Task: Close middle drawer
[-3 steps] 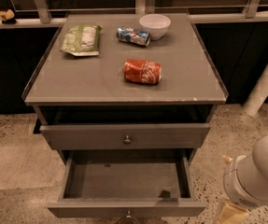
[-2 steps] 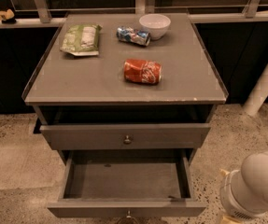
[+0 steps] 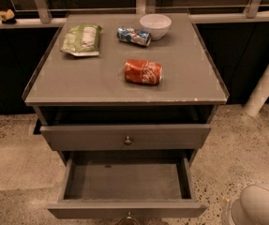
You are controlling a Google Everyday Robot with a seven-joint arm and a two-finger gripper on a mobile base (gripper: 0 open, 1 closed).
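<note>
Middle drawer (image 3: pixel 124 209) gapes open, knob (image 3: pixel 128 217) cropped below; pincer outside the frame.

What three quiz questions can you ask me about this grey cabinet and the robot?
1. True or false: the middle drawer is shut.
2. How many cans lie on the cabinet top? A one, B two, C three.
3. Where is the end effector?

Key
1. False: it is pulled far out.
2. B: the red can and the blue can.
3. Out of view; only a white robot part shows at the bottom right.
</note>
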